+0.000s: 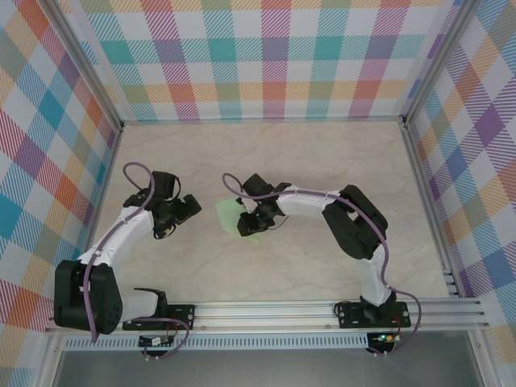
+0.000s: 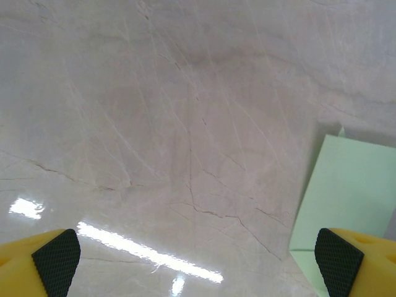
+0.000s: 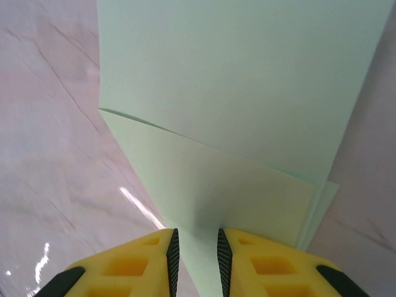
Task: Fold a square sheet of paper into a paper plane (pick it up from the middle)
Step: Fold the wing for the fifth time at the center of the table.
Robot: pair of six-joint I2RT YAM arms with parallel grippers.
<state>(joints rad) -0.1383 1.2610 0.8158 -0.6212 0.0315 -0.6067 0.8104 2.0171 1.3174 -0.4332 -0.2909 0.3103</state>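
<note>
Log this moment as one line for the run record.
left pincer: open, above beige marble-patterned tabletop | right pincer: slightly open, over pale mint-green paper sheet | paper: overlapping folded layers visible

Top view: paper [image 1: 227,214] half covered by the right gripper [image 1: 251,222], whose fingertips are hidden under the wrist; folds too small to tell. Left wrist view: paper cut off by right and bottom edges, left gripper [image 2: 198,263] fingers cropped at the bottom. Right wrist view: paper runs off the top edge, near edge hidden between the fingers, layer count unclear.
</note>
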